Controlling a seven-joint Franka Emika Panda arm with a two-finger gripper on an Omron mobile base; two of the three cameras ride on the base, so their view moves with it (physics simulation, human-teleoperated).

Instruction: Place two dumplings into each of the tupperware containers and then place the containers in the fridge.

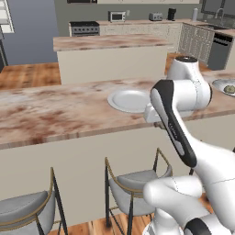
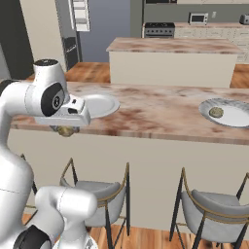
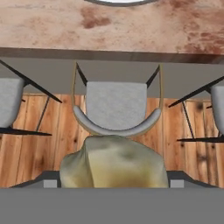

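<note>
A: What does the gripper (image 2: 65, 130) carry right now?

B: 1 dumpling (image 3: 114, 162). In the hand view it sits large and lumpy at 6 o'clock, between the fingers, so the jaws stand wide and closed on it. In the right base view the same tan lump (image 2: 65, 130) hangs under the hand, over the near edge of the marble counter (image 2: 160, 112).

A: And where does it need to go?

B: Into a tupperware container. One shallow plate shows at 3 o'clock in the right base view, with 1 dumpling (image 2: 216, 112) already on it. The left base view catches its edge (image 1: 219, 85) at 3 o'clock too, with that dumpling (image 1: 230, 89) on it. The white plate (image 2: 99, 105) just beyond the hand looks empty.

A: So the step is carrying this piece across?

B: That is the likely reading. The plate with the dumpling is well apart from the hand, toward 3 o'clock along the counter. The robot does well to lift the dumpling clear of the counter edge first, since it hangs over the bar stool (image 3: 116, 109) and a slip there drops it to the wood floor.

A: Anything about the release?

B: It should bring the dumpling low over a bare part of the container and only then open. Dropping from height risks a bounce over the rim. The containers cannot be made out from here.
</note>
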